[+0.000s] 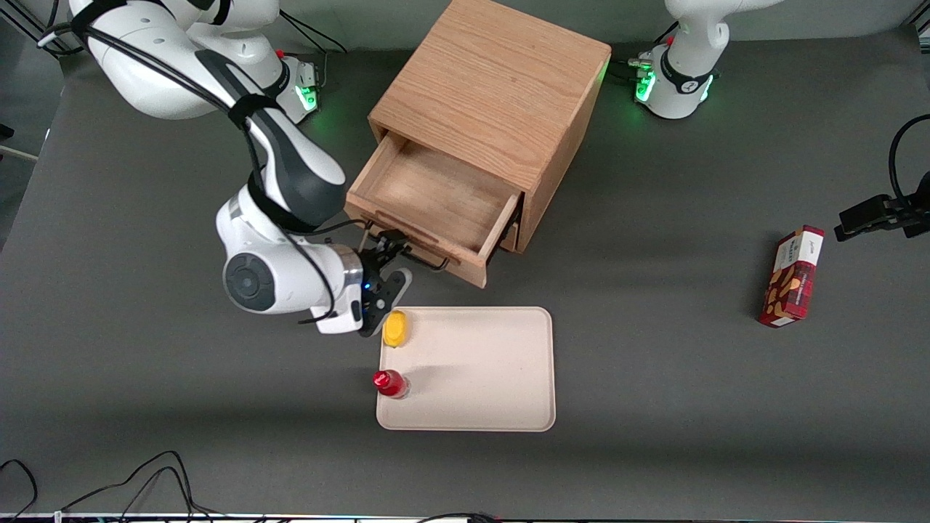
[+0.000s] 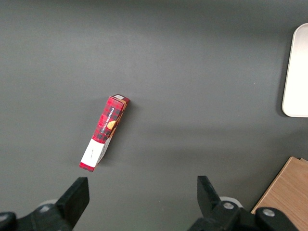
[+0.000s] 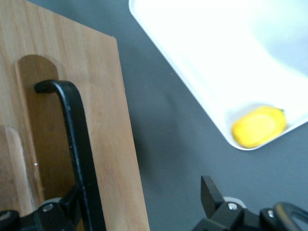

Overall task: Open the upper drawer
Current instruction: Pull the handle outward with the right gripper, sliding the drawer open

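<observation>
Light-wood upper drawer (image 1: 436,200) stands pulled out over the dark grey table (image 1: 654,407).
The black two-finger gripper (image 1: 389,250) sits at its black wire handle (image 3: 77,144), fingers spread apart.

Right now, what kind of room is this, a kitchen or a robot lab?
Probably a robot lab: a white robot arm's gripper at the pulled-out light-wood upper drawer, loose black cables on the grey table, no kitchen fittings.

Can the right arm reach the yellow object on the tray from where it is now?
Probably yes. The gripper is at the upper drawer's black handle, and the yellow object lies in the tray corner nearest to it, with nothing between. The fingers would first have to leave the handle.
</observation>
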`<state>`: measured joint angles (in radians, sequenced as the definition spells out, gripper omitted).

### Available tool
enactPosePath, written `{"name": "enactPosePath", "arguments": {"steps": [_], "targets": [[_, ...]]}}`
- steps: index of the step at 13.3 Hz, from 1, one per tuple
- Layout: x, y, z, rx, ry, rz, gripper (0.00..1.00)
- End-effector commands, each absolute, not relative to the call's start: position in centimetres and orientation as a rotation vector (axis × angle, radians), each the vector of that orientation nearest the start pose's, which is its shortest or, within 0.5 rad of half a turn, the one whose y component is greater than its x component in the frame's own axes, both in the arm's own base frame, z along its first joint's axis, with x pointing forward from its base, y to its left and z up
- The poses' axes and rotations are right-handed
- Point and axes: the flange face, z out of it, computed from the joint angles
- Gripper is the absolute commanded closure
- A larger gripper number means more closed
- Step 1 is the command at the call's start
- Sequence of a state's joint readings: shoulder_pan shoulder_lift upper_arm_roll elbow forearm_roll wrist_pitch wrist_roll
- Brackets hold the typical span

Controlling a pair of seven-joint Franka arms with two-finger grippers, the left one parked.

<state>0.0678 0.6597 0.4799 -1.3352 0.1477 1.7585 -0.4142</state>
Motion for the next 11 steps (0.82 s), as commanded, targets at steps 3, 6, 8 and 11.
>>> {"name": "enactPosePath", "arguments": {"steps": [3, 6, 8, 11], "targets": [[67.2, 28.4, 37.0, -2.434, -1.181, 0.222, 0.0], [68.8, 27.2, 37.8, -2.442, -1.166, 0.168, 0.0], [69.4, 26.7, 37.9, -2.445, -1.154, 0.15, 0.0], [69.3, 26.3, 40.2, -2.45, -1.159, 0.153, 0.0]]}}
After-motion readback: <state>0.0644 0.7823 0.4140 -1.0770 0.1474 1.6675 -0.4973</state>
